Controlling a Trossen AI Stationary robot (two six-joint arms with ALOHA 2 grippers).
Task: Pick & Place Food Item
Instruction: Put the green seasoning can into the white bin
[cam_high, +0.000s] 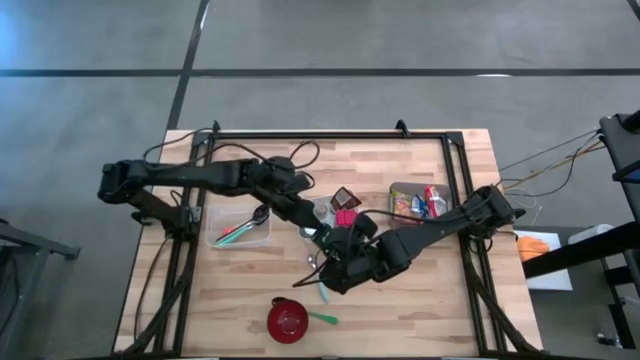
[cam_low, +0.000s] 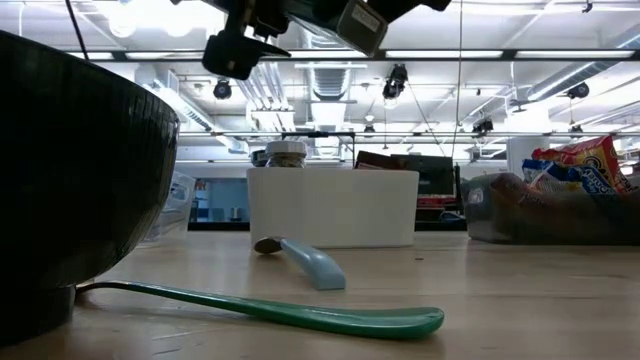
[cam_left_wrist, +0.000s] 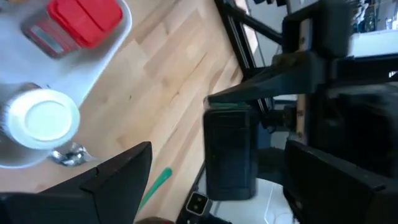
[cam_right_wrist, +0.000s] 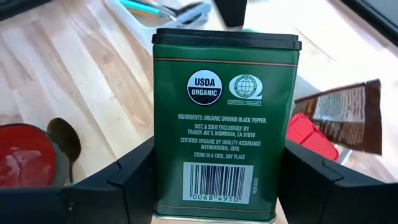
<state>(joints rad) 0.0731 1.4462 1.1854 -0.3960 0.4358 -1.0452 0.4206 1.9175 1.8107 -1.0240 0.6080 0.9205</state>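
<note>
With the right pincer (cam_right_wrist: 214, 180) clamped on the green pepper tin (cam_right_wrist: 225, 121), keep it upright; left pincer (cam_left_wrist: 205, 180) spread, empty nearby.

Dark green tin (cam_right_wrist: 226, 124) with black lid, thin gold border lines, white print, a white round organic seal and a white barcode panel. Black end effector (cam_right_wrist: 217, 186) on either side of it. Pale wood worktop (cam_high: 250, 280), planked, light grain. Red bowl (cam_high: 288, 319), glossy inside. Green spoon (cam_low: 270, 308), mint toned. Pale blue spoon (cam_low: 305, 262) with a silver bowl end. White bin (cam_low: 333, 207). Red block (cam_left_wrist: 87, 18) on a white tray (cam_left_wrist: 127, 18). White jar cap (cam_left_wrist: 42, 118). Brown pouch (cam_right_wrist: 342, 115) with pale print. Clear box (cam_high: 398, 190) of red, yellow and blue packets.
</note>
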